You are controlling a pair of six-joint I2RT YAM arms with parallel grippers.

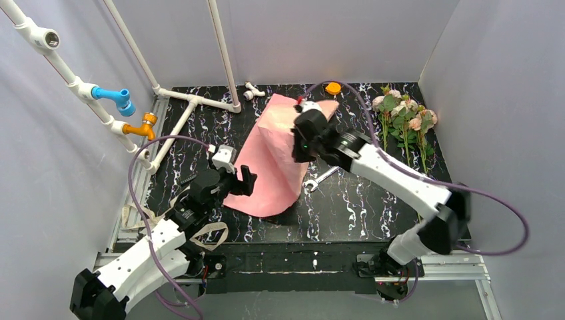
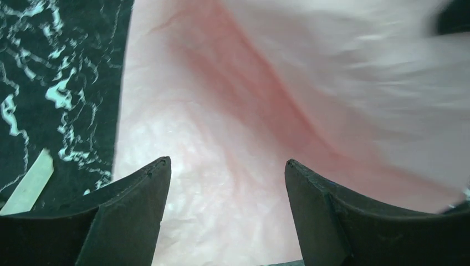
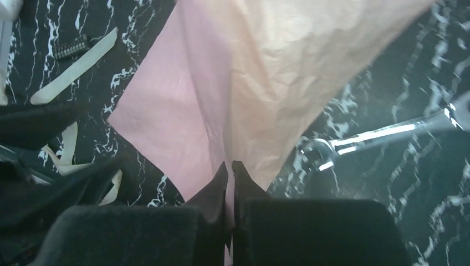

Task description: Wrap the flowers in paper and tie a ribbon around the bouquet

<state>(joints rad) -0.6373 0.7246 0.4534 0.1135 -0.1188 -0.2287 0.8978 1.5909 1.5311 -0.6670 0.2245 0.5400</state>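
Observation:
The paper (image 1: 270, 163) lies mid-table, salmon pink on one face (image 3: 177, 111) and tan on the other (image 3: 294, 61). My right gripper (image 3: 231, 164) is shut on a corner of it and holds that part up off the table (image 1: 301, 141). My left gripper (image 1: 244, 181) stands open at the sheet's near left edge, with pink paper (image 2: 221, 138) showing between its fingers (image 2: 149, 194) but not clamped. The flowers (image 1: 403, 119), pink and cream roses on green stems, lie loose at the back right. The ribbon (image 1: 212, 235) lies in loops by the left arm (image 3: 75, 66).
A steel spanner (image 1: 320, 179) lies just right of the paper (image 3: 382, 134). White pipes (image 1: 200, 100) with a blue tap (image 1: 114, 97) and an orange tap (image 1: 142, 127) stand at the back left. An orange cap (image 1: 333, 87) sits at the back edge.

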